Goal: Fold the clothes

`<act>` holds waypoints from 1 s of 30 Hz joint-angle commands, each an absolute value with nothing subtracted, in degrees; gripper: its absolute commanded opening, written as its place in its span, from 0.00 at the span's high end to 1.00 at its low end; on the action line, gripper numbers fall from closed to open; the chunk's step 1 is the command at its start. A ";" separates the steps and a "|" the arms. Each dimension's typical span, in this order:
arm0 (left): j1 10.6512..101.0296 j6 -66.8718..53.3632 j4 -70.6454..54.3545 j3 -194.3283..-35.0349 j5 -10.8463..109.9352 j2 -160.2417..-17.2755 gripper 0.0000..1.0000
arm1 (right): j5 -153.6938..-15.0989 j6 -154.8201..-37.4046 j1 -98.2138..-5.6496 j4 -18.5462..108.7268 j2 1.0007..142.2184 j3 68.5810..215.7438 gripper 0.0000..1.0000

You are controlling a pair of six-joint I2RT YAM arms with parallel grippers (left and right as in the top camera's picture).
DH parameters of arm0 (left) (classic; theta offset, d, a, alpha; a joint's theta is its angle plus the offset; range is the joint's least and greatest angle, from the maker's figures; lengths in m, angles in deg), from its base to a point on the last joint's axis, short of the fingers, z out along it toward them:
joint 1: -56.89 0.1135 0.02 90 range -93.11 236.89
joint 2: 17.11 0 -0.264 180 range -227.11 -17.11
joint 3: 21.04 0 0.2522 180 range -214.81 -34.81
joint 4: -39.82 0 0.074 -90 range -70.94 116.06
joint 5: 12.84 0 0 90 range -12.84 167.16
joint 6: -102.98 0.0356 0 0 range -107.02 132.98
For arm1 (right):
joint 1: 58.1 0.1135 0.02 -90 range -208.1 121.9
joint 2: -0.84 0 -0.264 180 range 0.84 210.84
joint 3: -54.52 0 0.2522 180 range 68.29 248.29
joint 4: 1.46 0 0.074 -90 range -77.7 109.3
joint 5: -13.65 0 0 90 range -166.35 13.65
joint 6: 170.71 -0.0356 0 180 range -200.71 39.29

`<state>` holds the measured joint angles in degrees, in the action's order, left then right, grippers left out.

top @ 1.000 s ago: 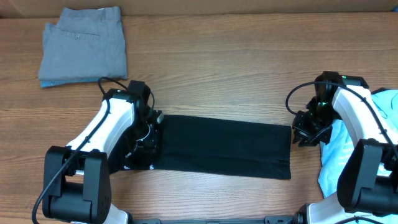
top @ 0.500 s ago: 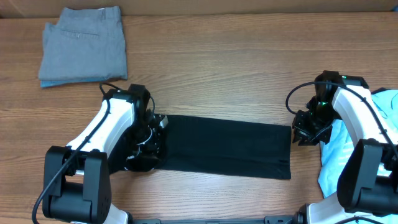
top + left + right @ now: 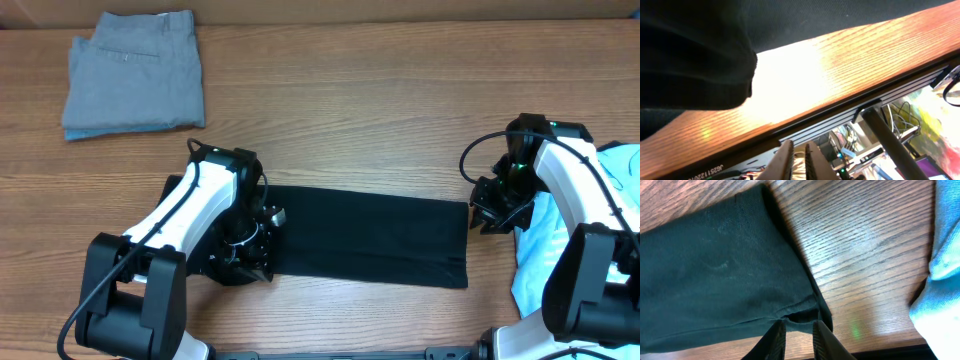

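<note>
Black shirt [image 3: 370,235] lies flat on the tabletop [image 3: 400,120] as a long narrow band, already folded lengthwise, w/ one arm at each end.

Change: over the last sec the L gripper [image 3: 799,150] has moved at the shirt's L end, mostly toward the shirt's front edge. The arm now covers that end. Its jaws have gone from partly apart to almost together. Only a thin slit shows in the wrist view, and no cloth is seen btw the tips, tho a rounded bunch of black fabric bulges just beside them. Can't tell if a layer is pinched out of sight. My read: it's adjusting the cloth near the L end's front edge, so approx. mid-way for this garment. If the grab missed, the cloth won't shift and it needs a re-grab.

R gripper [image 3: 797,330] hasn't moved. It sits at a corner of the shirt's R end, jaws a little apart w/ nothing btw the tips. Looks idle above that corner, not anchoring it.

Further out: light blue tee [image 3: 527,270] is crumpled just beyond the shirt's R end, partly under the R arm, not yet folded. Grey garment [image 3: 135,70] sits folded well beyond the shirt's L end, on the far side.

Containers: none in view, no bin, basket or tray. All three garments lie straight on the tabletop.
</note>
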<state>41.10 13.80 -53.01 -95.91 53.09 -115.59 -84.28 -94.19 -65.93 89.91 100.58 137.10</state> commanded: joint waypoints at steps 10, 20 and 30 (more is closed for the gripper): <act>45.25 8.67 -42.03 -101.06 64.89 -114.17 0.96 | -84.10 -94.12 -66.19 89.25 99.07 137.02 0.78; 41.10 3.92 -31.24 -87.95 65.28 -114.25 0.96 | -84.10 -94.15 -66.19 89.30 99.07 137.02 0.78; 35.98 2.61 -33.79 -86.11 60.93 -114.06 0.96 | -84.12 -94.17 -66.19 89.08 99.07 137.02 0.78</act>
